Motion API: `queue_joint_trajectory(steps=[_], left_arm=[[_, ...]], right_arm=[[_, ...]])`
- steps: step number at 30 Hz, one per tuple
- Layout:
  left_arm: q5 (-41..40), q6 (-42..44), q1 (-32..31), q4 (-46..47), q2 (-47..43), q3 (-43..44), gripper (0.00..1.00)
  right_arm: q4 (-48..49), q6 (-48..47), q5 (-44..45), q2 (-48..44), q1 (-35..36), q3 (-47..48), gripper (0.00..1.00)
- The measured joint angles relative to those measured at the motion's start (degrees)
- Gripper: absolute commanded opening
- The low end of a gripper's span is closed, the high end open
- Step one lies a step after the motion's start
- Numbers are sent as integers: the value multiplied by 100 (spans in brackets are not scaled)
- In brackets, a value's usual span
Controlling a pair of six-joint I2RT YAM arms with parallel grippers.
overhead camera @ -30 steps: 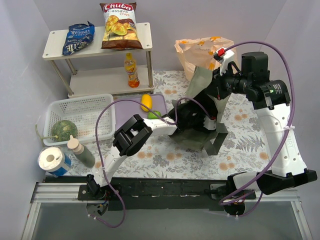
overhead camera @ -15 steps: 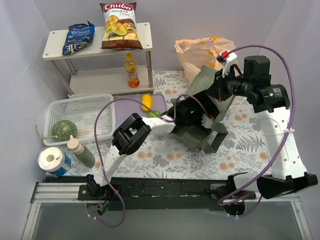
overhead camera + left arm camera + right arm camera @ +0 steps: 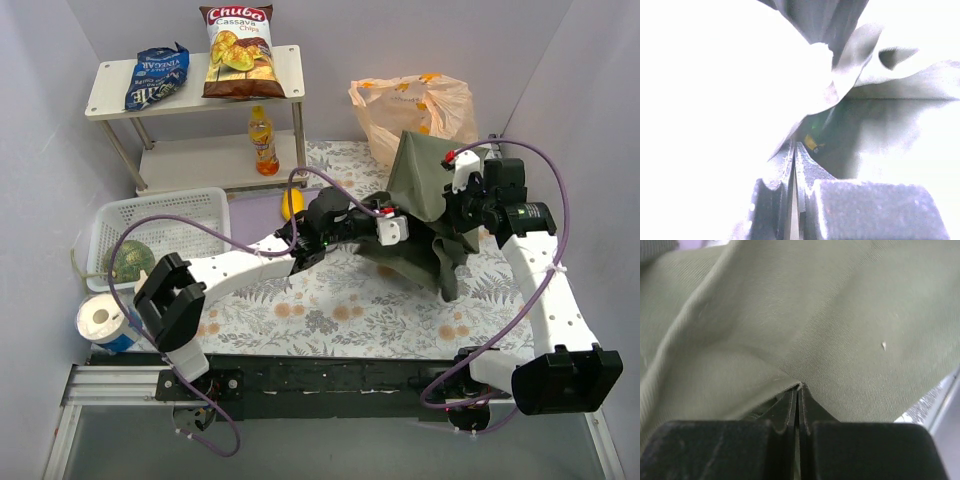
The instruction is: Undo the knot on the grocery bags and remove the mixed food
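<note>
Mostly done: chips [image 3: 237,50], bottle [image 3: 263,140], melon [image 3: 130,260] out; my left hand [image 3: 400,234] and right hand [image 3: 455,200] clench the tote [image 3: 425,175]; grocery bag [image 3: 410,105] beyond them waits.

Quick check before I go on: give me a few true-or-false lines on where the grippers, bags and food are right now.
1. The left gripper and right gripper are both shut on the olive-green tote. True.
2. The peach plastic bag lies in the white basket. False: it stands at the back, behind the tote.
3. The Chuba chips bag is on the top tier of the shelf. True.
4. The orange bottle is in the basket. False: it stands on the lower tier of the shelf.
5. The melon sits in the basket. True.
</note>
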Motion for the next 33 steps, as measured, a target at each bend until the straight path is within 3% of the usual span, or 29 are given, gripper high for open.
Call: queue_joint_trajectory(steps=[1,5,8,12,15,19,27,33], left_arm=[[63,-74,-28,-2,-173,-48,0],[494,-203,-63,-96,-483,-195,19],[1008,-216,-59,-330,-385,-236,22],[1582,-332,-59,-452,-181,-240,42],[1853,-570,-59,-291,-201,-315,49],[1945,-837,-68,-127,-332,-378,52],[1248,-872,-203,-101,-496,-380,56],[841,-804,-291,-291,-479,-380,55]], right_arm=[[55,-74,52,0,-87,-83,1],[133,-284,129,4,-337,-184,1],[-37,-308,-129,90,-398,50,1],[-555,-101,-684,527,-321,1165,1],[-839,61,-887,896,-85,2236,1],[-1202,15,-752,1257,505,3453,1],[-2114,-94,-634,1617,1366,4776,1],[-2157,-142,-813,1512,1497,4833,1]])
